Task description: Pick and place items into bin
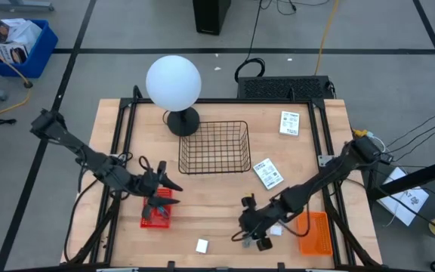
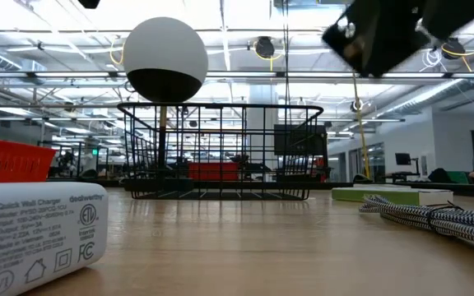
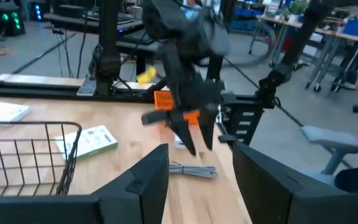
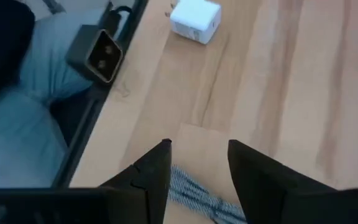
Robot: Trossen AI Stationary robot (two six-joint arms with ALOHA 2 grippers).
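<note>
Your wire bin [image 1: 214, 147] at table centre appears empty, so by these views the task is barely begun. The globe lamp [image 1: 173, 81] stands just behind the bin's left corner, close to any approach from that side. Two printed packets lie outside: one [image 1: 289, 122] well right of the bin, one [image 1: 267, 174] near its front right corner. A white charger block [image 1: 202, 245] sits at the front edge. Your right gripper [image 4: 197, 163], fingers spread and holding nothing, hangs just above a grey braided cable [image 4: 194, 193] near the orange tray [image 1: 315, 233]. Your left gripper [image 3: 201, 168], likewise parted and empty, waits over the red tray [image 1: 157, 208]
</note>
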